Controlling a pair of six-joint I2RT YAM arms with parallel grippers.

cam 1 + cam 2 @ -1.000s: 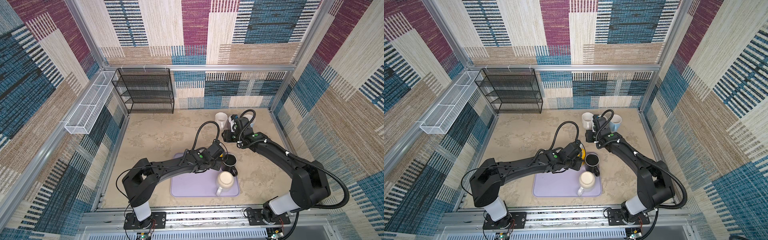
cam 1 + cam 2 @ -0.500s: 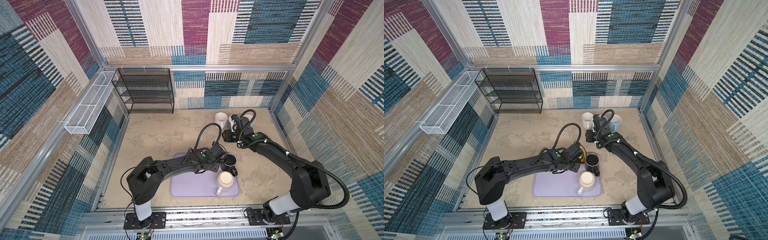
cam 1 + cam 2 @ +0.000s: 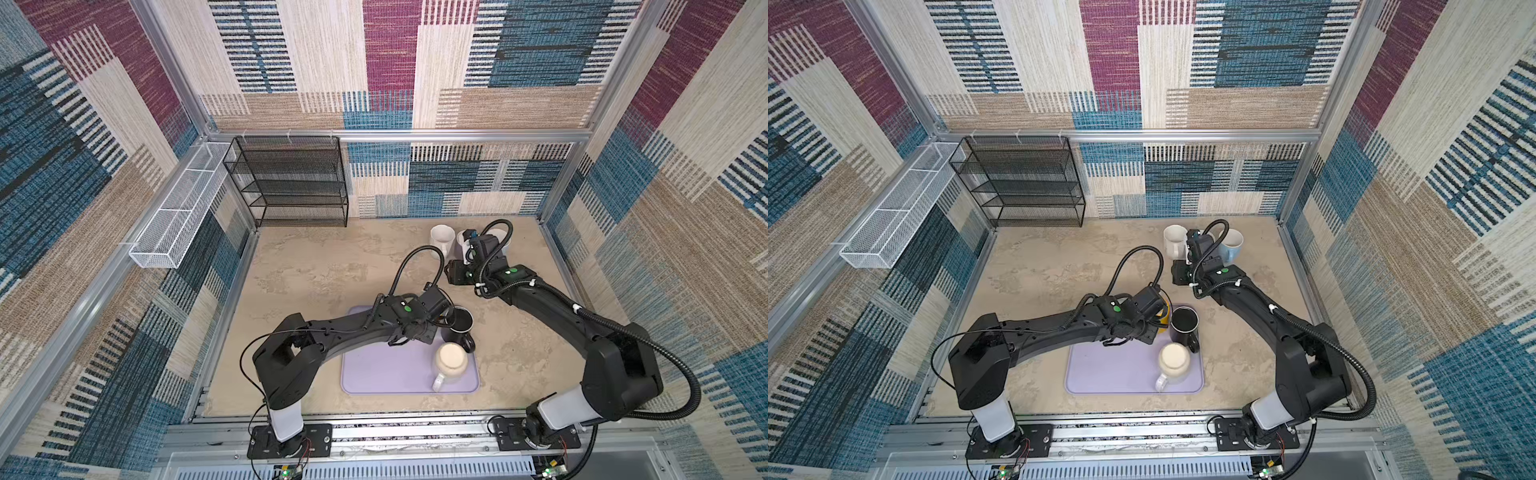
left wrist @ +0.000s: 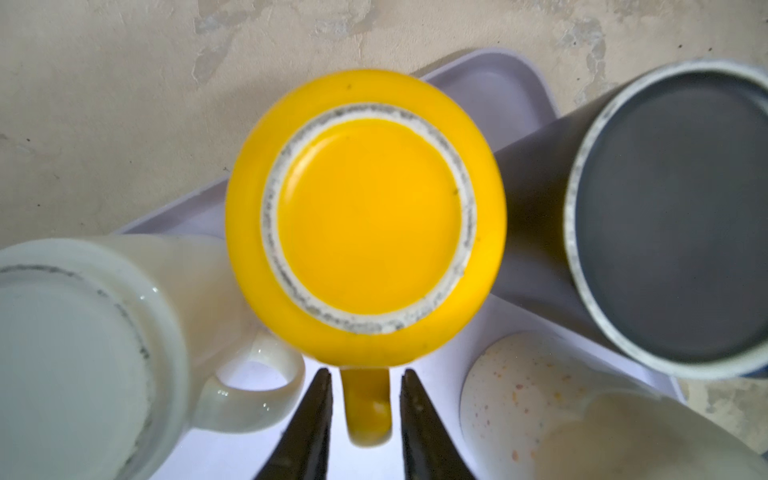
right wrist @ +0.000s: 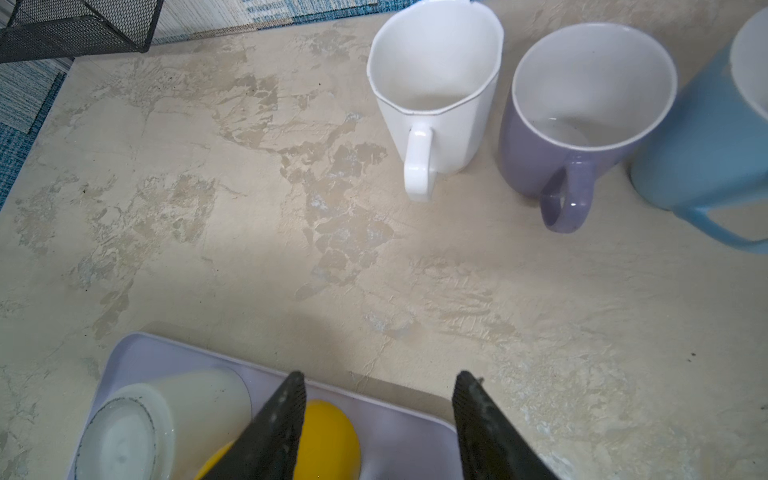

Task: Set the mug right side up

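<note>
A yellow mug (image 4: 365, 216) stands upside down on the lavender tray (image 4: 498, 95), its base facing up. My left gripper (image 4: 368, 372) is open a little. Its fingers (image 4: 320, 407) straddle the mug's handle (image 4: 368, 411) with a thin gap on each side. In a top view only a sliver of the yellow mug (image 3: 1166, 316) shows beside the left wrist. My right gripper (image 5: 380, 376) hangs open and empty above the table by the tray's (image 5: 407, 432) far edge, seen in a top view as right gripper (image 3: 455, 272).
On the tray, upside down beside the yellow mug: a white mug (image 4: 83, 353), a dark mug (image 3: 461, 322) and a speckled cream mug (image 3: 451, 361). Upright at the back stand a white mug (image 5: 432, 104), a purple mug (image 5: 582, 124) and a blue mug (image 5: 706, 145). A black rack (image 3: 291, 183) is back left.
The left arm has shifted slightly over the tray and its jaws have narrowed a touch around the handle. The right arm has not moved.
</note>
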